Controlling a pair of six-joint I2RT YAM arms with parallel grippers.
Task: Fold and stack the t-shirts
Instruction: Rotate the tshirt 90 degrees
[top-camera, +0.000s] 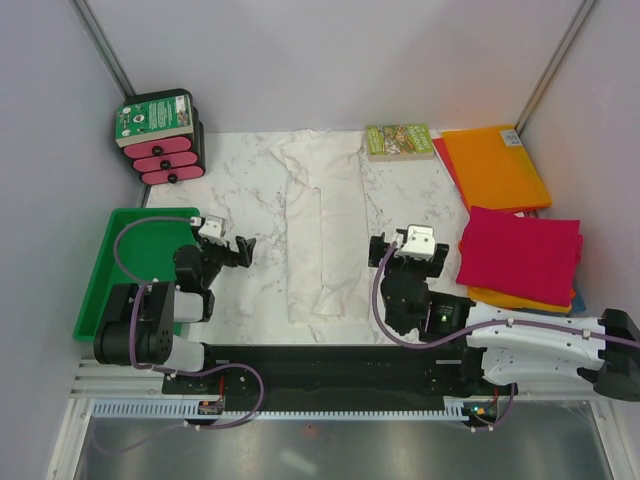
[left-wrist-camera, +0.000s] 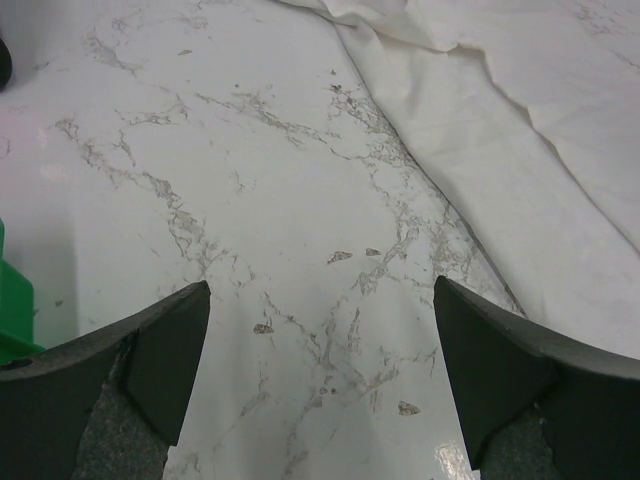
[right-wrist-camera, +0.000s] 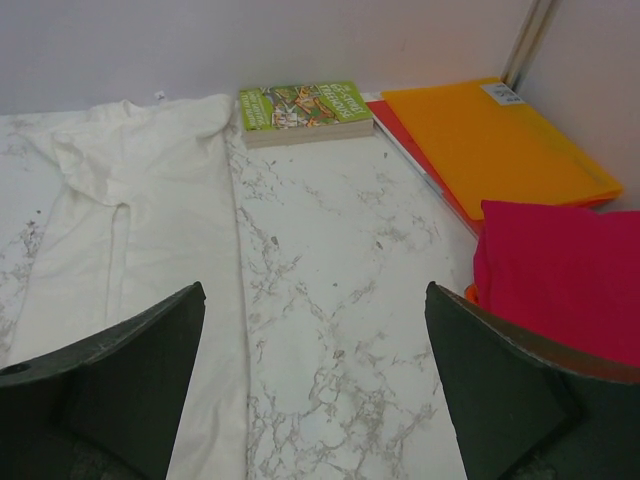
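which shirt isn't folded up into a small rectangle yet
The white t-shirt, lying as a long strip mid-table; the magenta t-shirt is a compact folded rectangle at the right.

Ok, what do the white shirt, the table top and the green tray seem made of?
White shirt: thin matte cloth, judging by wrinkles and soft folds. Table top: glossy marble-look surface with grey veins, possibly laminate. Green tray: smooth, evenly coloured, probably moulded plastic.

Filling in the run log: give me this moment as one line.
left gripper open, empty | right gripper open, empty | white t-shirt in long strip between arms | magenta t-shirt atop stack, right
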